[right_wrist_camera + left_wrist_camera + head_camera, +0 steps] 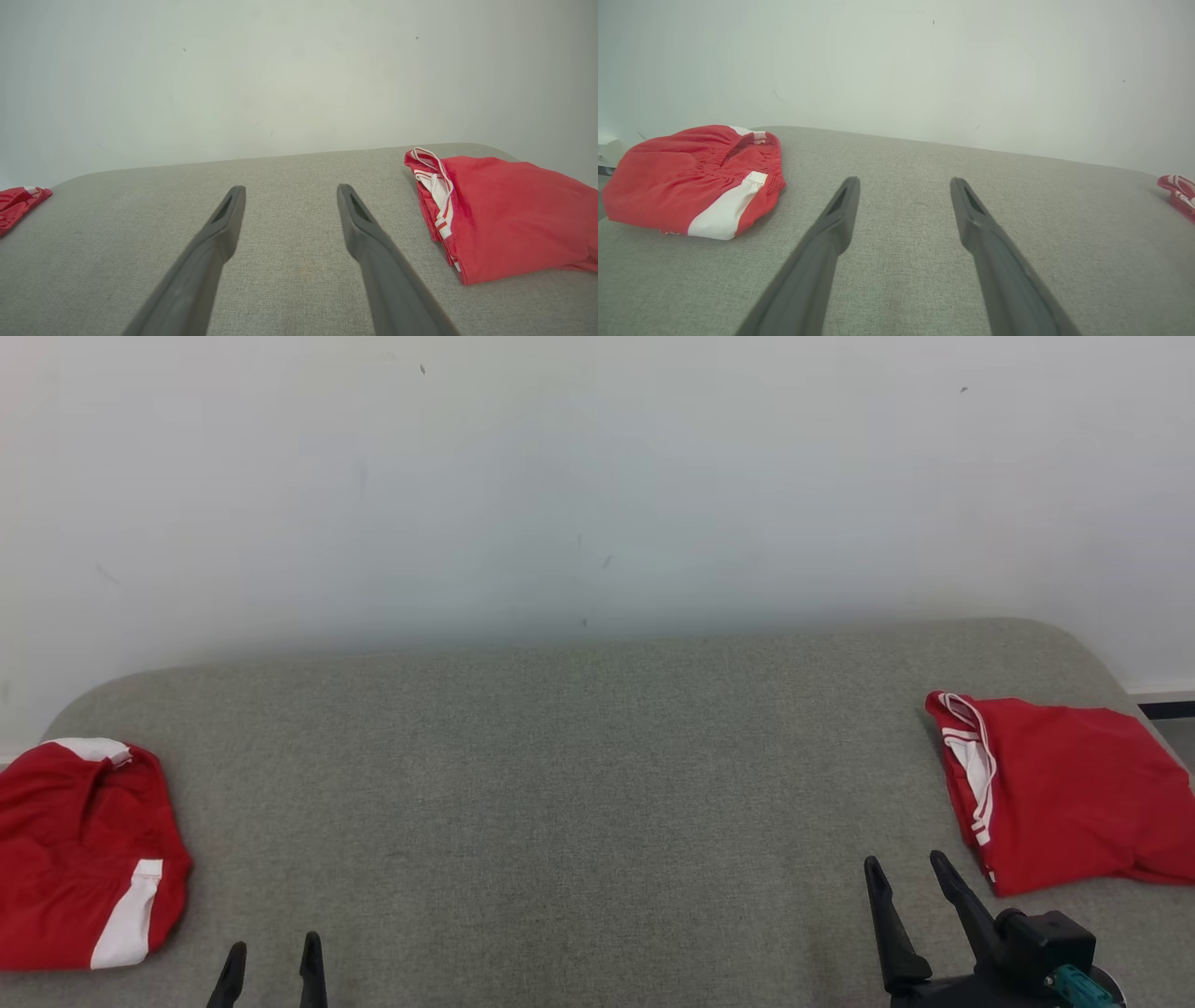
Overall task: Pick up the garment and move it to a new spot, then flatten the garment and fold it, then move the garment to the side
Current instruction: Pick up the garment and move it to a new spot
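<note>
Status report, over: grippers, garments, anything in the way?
Left gripper open, right gripper open, both empty. Folded red garment right, crumpled red-and-white garment left. Nothing lies between them.

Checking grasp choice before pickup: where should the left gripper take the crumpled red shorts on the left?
Probably the gathered waistband, the raised edge on the side toward the open left gripper. Come in low from the middle of the cushion; the rest of the red shorts lies slumped.

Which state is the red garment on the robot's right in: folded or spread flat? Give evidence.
Folded. The red garment lies as a compact block on the grey surface, layered edges stacked along one side.
</note>
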{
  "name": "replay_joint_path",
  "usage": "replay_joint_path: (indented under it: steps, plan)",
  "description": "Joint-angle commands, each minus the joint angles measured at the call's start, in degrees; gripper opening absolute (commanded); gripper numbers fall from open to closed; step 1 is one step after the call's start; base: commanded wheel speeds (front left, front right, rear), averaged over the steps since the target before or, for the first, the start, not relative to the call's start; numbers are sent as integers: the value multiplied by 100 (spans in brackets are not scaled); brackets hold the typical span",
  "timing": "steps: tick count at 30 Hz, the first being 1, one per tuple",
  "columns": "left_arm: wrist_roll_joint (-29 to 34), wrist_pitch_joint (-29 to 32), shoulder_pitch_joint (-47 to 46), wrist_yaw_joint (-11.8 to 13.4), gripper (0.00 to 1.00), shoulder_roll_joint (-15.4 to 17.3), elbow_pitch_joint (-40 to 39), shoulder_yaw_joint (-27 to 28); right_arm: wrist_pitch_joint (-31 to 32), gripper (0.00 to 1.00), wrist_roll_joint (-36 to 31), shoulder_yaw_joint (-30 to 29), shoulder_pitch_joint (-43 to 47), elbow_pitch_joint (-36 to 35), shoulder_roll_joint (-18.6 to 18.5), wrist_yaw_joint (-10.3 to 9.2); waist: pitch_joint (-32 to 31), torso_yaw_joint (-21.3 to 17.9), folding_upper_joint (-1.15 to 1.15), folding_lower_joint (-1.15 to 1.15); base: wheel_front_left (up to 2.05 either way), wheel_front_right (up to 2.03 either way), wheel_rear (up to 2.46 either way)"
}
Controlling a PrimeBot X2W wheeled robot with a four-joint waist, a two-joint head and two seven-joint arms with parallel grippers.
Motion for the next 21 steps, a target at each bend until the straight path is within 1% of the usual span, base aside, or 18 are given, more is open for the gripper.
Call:
replay_joint_path:
  steps: [1, 6, 11, 16, 21]
  plan:
    - [-35, 0, 65, 30, 100, -5, -30, -10, 0, 100, -14, -1, -4, -22, 22, -16, 12, -9, 0, 0, 0, 0, 0]
    - [-87, 0, 76, 80, 100, -5, -73, -73, 23, 100, -10, -16, -40, -43, 25, -16, 42, -4, 0, 0, 0, 0, 0]
    - [-118, 0, 55, 119, 100, -2, -123, -171, 28, 100, -16, -20, -31, 10, 48, -16, 57, 95, 0, 0, 0, 0, 0]
    - [-143, 0, 82, 171, 100, -2, -155, -203, 26, 100, 4, 41, -43, 37, 68, -16, 38, 324, 0, 0, 0, 0, 0]
    - [-78, 0, 131, 191, 100, -1, -199, -154, -5, 100, 34, 121, -79, 84, 103, -16, 6, 706, 0, 0, 0, 0, 0]
